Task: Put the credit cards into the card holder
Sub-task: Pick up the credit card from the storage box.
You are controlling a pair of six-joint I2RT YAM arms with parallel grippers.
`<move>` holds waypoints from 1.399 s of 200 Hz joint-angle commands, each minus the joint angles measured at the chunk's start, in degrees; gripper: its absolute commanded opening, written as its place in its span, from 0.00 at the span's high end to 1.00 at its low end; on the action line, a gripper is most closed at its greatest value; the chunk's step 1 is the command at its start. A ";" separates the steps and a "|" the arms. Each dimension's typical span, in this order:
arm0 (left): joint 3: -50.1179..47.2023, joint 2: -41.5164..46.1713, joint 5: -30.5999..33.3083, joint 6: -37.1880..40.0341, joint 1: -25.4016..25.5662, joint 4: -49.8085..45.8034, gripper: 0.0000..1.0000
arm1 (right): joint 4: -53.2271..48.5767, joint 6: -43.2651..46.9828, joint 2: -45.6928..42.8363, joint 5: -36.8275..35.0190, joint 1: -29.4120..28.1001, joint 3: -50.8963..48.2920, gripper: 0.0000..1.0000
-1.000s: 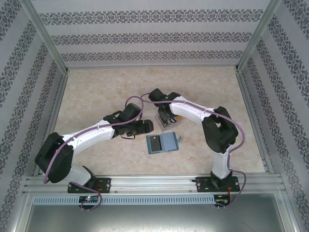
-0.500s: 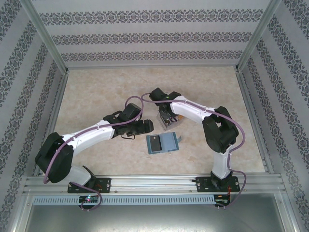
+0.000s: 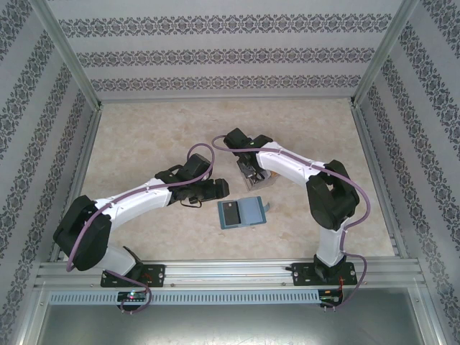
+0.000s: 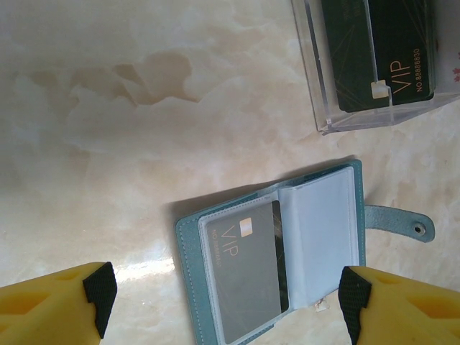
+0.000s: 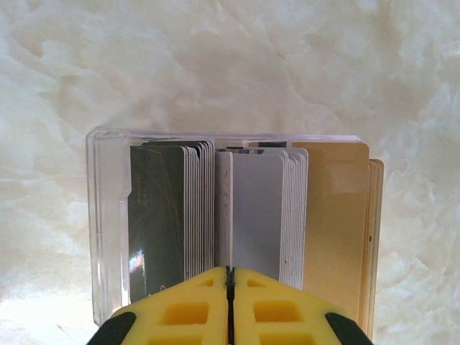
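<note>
Credit cards (image 5: pixel 259 208) are stood on edge in the clear box (image 5: pixel 104 215), edges aligned with the closed right gripper (image 5: pixel 229 287) directly above. The card holder (image 4: pixel 323 230) is laid open nearby, under the wide-spread left gripper (image 4: pixel 226 298).

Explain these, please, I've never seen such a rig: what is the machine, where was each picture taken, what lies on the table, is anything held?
Two robot arms, bolted at a table's near edge. The wide picture looks down from above and behind them; the other two come from cameras on their wrists. On the table lies an open teal card holder with one grey card in a pocket, near a clear box of upright cards: dark, grey, gold. The left tool is open near the holder, holding nothing. The right tool is shut over the grey cards; whether it pinches one, I can't tell.
</note>
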State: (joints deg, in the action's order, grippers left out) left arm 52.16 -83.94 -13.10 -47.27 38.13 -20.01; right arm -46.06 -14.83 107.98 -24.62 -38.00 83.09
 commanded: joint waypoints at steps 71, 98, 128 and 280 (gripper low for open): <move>-2.14 1.20 -7.87 -4.11 -3.74 8.90 0.17 | 1.44 -6.51 -15.31 11.15 1.45 -4.36 1.00; -6.44 1.64 -17.67 -10.72 -7.42 22.12 0.16 | 7.70 -13.23 -24.34 21.48 3.38 -11.54 1.00; -8.45 0.49 -24.79 -17.48 -9.30 35.68 0.16 | 21.05 -24.79 -34.08 38.30 7.85 -23.85 1.00; -5.74 -2.98 -36.44 -22.87 -9.20 50.44 0.68 | 48.09 -45.75 -42.24 58.40 11.71 -41.84 1.00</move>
State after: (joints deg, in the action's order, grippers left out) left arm 45.45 -87.09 -46.61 -69.54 29.12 25.17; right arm -3.73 -57.47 65.19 30.30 -27.09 42.87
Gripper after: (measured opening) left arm 0.351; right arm 0.048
